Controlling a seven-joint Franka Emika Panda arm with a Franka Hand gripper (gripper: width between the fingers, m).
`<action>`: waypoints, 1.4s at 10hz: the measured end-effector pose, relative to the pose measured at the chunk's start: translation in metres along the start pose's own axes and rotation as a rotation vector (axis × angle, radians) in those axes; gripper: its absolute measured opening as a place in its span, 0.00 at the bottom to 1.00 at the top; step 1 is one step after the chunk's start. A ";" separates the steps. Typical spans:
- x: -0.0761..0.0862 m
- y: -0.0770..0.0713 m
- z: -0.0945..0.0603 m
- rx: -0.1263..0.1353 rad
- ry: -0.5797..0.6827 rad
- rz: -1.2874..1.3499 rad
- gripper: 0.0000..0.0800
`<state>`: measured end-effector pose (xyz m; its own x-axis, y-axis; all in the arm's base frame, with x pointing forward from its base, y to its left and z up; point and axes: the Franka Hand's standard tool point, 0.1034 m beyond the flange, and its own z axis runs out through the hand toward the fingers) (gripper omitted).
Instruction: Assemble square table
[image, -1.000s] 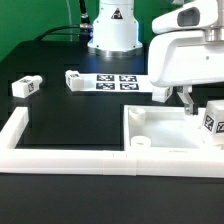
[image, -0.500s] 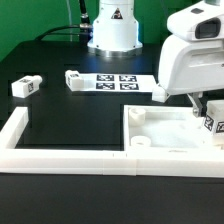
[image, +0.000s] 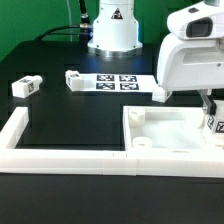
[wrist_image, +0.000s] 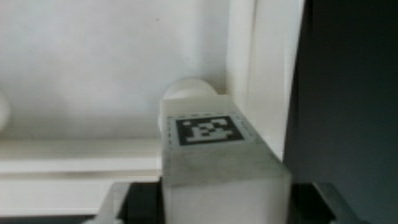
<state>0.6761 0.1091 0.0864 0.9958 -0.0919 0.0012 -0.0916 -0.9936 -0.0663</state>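
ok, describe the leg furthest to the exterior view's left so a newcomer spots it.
Start at the marker board mid-table. Go toward the exterior view's left, past the board-side leg, to the lone leg. Only this one lies on bare table with nothing beside it.

Marker board (image: 115, 81) flat on black table (image: 60, 120); white border wall (image: 70, 157) nearer the camera
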 end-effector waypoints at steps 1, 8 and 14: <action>0.001 0.001 0.000 0.000 0.005 0.066 0.37; 0.004 0.009 0.001 0.140 0.016 1.022 0.37; 0.003 -0.002 0.001 0.107 0.058 0.751 0.65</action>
<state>0.6793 0.1113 0.0851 0.6637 -0.7474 -0.0301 -0.7406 -0.6510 -0.1666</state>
